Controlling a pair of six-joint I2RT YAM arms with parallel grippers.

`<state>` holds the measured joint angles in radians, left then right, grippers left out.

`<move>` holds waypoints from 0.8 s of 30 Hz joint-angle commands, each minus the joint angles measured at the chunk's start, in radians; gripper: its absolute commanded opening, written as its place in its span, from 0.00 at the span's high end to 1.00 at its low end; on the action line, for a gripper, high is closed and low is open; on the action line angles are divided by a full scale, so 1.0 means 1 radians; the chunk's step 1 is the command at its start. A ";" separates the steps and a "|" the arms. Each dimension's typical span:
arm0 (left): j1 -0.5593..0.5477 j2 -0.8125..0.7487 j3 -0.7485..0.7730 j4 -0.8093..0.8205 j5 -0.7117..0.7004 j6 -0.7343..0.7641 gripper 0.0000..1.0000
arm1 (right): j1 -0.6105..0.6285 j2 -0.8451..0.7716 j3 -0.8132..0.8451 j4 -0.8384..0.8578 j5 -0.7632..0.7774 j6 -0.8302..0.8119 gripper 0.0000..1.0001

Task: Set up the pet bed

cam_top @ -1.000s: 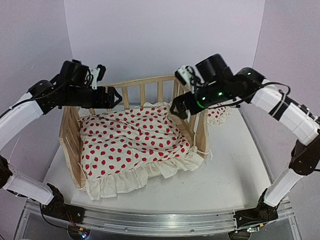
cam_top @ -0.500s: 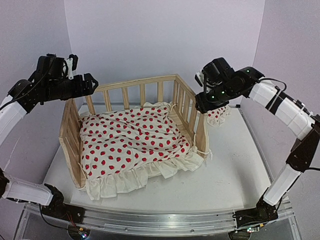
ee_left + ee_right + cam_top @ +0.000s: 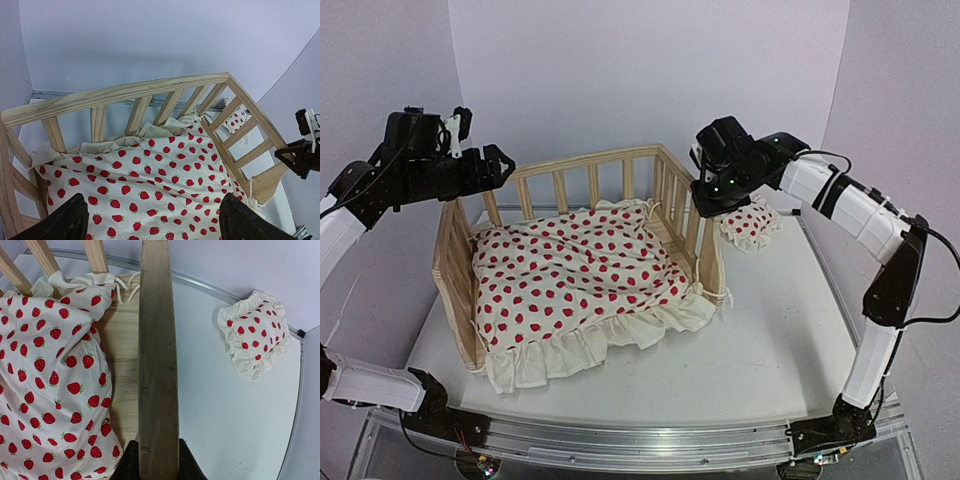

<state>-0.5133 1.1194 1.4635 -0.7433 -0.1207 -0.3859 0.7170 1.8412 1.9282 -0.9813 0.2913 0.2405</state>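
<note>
Cushion (image 3: pixel 570 285) is in the pet bed (image 3: pixel 585 166); my right gripper (image 3: pixel 708 202) seemingly clamps its side rail, left gripper (image 3: pixel 503 162) spread wide; pillow (image 3: pixel 748 226) outside, unplaced.

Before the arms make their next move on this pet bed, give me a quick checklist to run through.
1. Grip: right pincer closed on the pet bed side rail: ok.
2. Free arm: left pincer open, hovering clear above the back corner: ok.
3. Bedding: cushion lies inside the frame: ok, ruffle draped over the open front.
4. Extras: small pillow in the bed: not ok, it lies on the table outside the right rail.
5. Fastening: tie strings tied to the slats: cannot tell.
</note>
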 commanded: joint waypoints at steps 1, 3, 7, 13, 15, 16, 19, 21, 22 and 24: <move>0.004 -0.014 0.005 0.027 0.009 -0.007 0.09 | 0.011 0.069 0.056 0.133 0.245 0.046 1.00; 0.004 -0.004 0.004 0.035 0.020 -0.008 0.09 | 0.015 0.072 0.067 0.137 0.211 0.048 1.00; 0.004 0.018 0.013 0.049 0.054 -0.003 0.10 | 0.016 0.003 0.064 0.120 0.085 -0.018 0.59; 0.004 -0.002 0.007 0.094 0.091 0.033 0.08 | -0.013 -0.264 -0.029 0.117 0.027 -0.149 0.12; 0.004 -0.019 -0.007 0.122 0.103 0.041 0.07 | -0.108 -0.343 -0.088 0.127 -0.046 -0.142 0.09; 0.003 -0.030 -0.016 0.134 0.108 0.042 0.06 | -0.160 -0.364 -0.127 0.155 -0.072 -0.133 0.07; 0.004 -0.039 -0.040 0.165 0.117 0.035 0.06 | -0.340 -0.353 -0.229 0.213 -0.155 -0.081 0.05; 0.004 -0.035 -0.048 0.170 0.147 0.027 0.06 | -0.472 -0.300 -0.294 0.283 -0.245 -0.018 0.05; 0.004 -0.033 -0.051 0.171 0.163 0.022 0.06 | -0.519 -0.270 -0.326 0.325 -0.279 0.021 0.05; 0.004 -0.031 -0.060 0.174 0.189 0.010 0.06 | -0.597 -0.197 -0.385 0.422 -0.377 0.092 0.05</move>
<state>-0.5133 1.0985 1.4166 -0.6353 -0.0010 -0.3668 0.2317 1.4651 1.6756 -0.7261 0.1284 0.1959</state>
